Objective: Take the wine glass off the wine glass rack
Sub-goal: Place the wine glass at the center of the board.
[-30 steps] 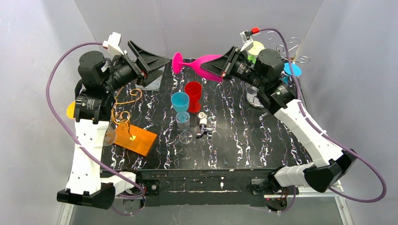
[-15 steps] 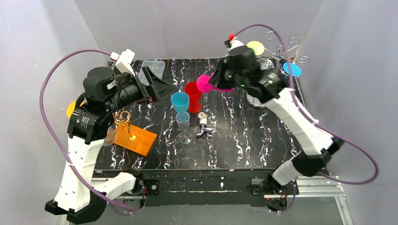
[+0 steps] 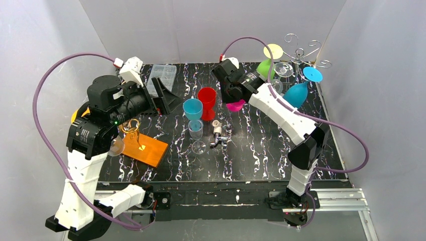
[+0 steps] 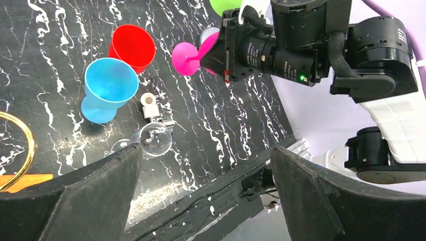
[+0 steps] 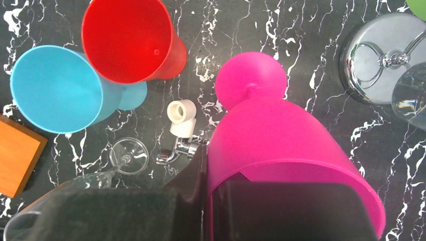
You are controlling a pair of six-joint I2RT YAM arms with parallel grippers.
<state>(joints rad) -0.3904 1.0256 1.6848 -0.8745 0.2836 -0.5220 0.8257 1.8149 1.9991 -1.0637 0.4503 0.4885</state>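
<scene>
Right wrist view: right claw (image 5: 207, 187), angled downward, clamps the pink wine glass (image 5: 281, 135); left claw (image 4: 205, 156) gapes empty.

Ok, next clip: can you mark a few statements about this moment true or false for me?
1. The right gripper is shut on the pink wine glass. True.
2. The left gripper holds the red cup. False: it is open and empty, and the red cup stands on the table.
3. The pink wine glass hangs on the chrome rack. False: it is off the rack, held near the red cup.
4. A clear glass lies on its side near the blue cup. True.
</scene>
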